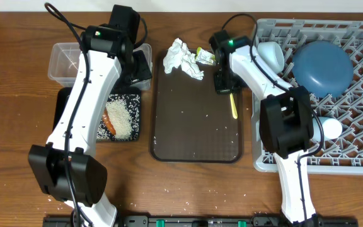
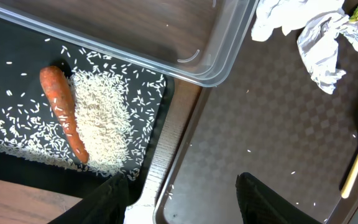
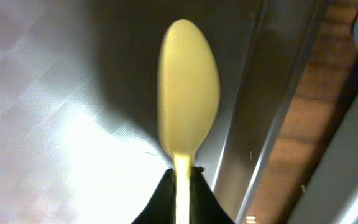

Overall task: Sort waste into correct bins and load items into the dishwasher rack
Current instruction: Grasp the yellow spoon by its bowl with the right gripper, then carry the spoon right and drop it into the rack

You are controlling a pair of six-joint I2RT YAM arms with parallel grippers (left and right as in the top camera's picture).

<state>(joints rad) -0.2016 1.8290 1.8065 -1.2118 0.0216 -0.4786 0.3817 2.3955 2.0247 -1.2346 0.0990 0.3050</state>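
Overhead, wrapper [image 1: 205, 57] seemingly touching napkin [image 1: 183, 58], spoon [image 1: 233, 104] nearby

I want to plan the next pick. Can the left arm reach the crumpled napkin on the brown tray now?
Probably yes. The left fingers stand open and empty at the tray's edge, and only bare tray lies between them and the napkin. The right fingers, shut on the spoon, are close by.

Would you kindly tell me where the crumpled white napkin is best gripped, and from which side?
Grip the napkin across its raised, bunched middle, coming straight down from above. It lies loosely crumpled on the brown tray, with the wrapper close on one side, so a top pinch on the tallest folds probably catches paper alone.
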